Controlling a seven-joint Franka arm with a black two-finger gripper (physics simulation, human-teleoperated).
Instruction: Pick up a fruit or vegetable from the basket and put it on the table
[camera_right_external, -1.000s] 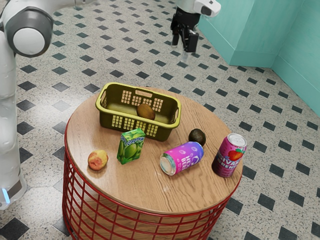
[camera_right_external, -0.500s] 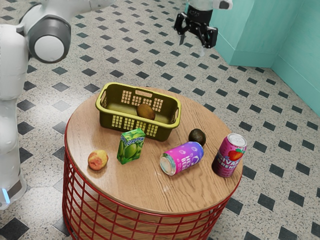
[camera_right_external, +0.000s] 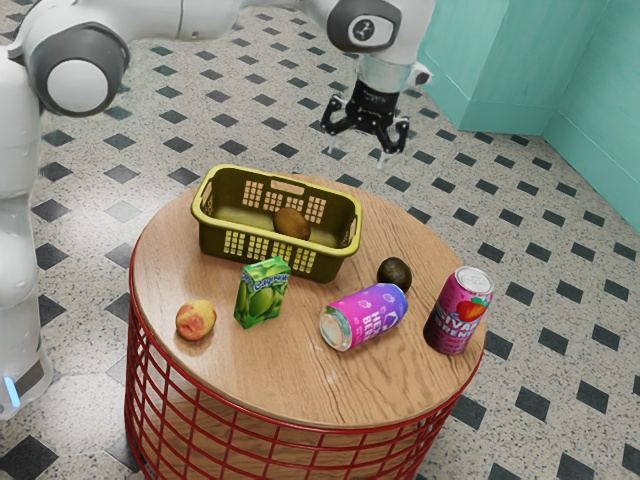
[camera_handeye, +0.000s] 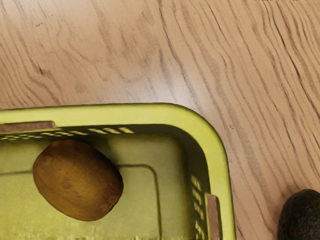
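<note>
Black hand (camera_right_external: 358, 153), spread wide, holding nothing, below it a brown oval kiwi (camera_right_external: 292, 223) inside a yellow-green plastic basket (camera_right_external: 280, 238), pierced walls, dark rough avocado (camera_right_external: 394, 274) outside, grained wooden table (camera_right_external: 290, 370).

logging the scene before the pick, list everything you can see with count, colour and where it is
basket: one, olive green, far side of the table
kiwi: one, brown, inside the basket
peach: one, yellow and red, on the table
juice carton: one, green, upright before the basket
can: one, pink and purple, lying down
second can: one, dark pink, upright
avocado: one, dark, behind the lying can
table: one, wood top, red wire base
floor: speckled, dark diamonds
walls: teal
arm: one, white and grey
gripper: one, black, open, above the floor beyond the basket in the exterior view
</note>
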